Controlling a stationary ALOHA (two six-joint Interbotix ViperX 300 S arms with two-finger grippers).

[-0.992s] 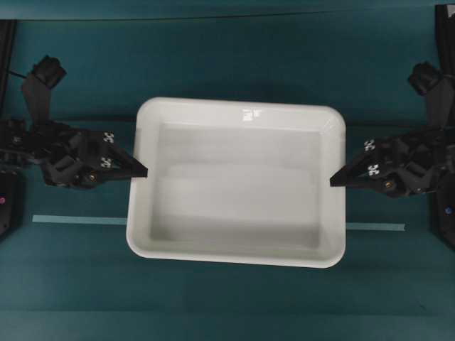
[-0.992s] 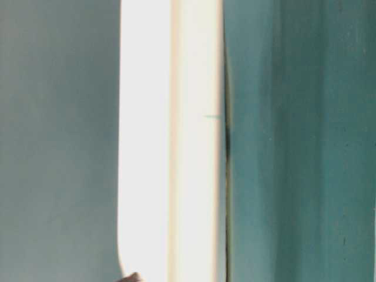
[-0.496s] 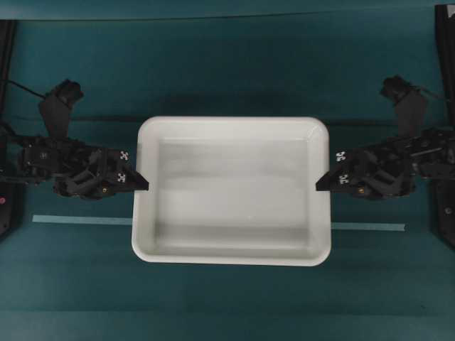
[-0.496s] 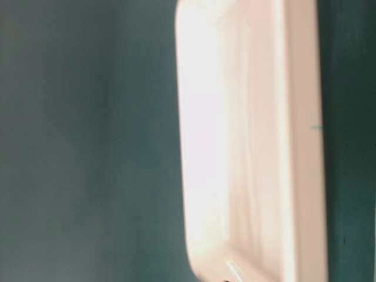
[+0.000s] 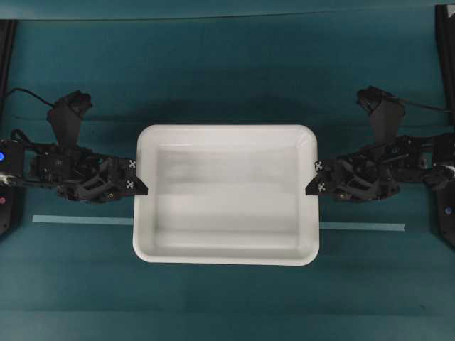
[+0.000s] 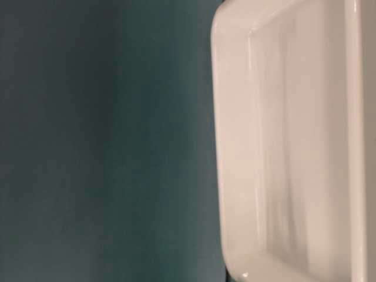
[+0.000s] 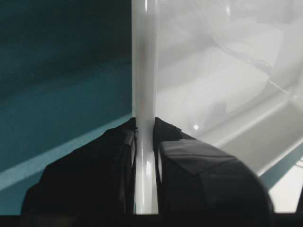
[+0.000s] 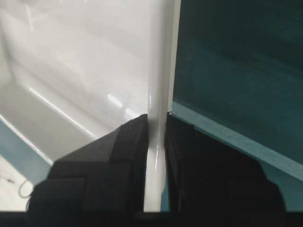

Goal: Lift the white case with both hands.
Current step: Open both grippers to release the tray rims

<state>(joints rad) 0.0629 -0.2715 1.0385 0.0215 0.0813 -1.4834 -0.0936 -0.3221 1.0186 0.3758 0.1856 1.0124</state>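
we held the white case (image 5: 226, 193) by its rim: our left gripper (image 5: 142, 186) clamped the left edge, our right gripper (image 5: 311, 186) the right edge.

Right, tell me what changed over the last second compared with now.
In the overhead view the large shallow white plastic tray looks steadily smaller, so it has sunk away from that camera; in the table-level view it slid rightward. The right gripper moved inward in the picture with it. Unchanged: both grippers stay clamped on the tray's short-side rims, nothing was let go, and the tray stays level and empty.
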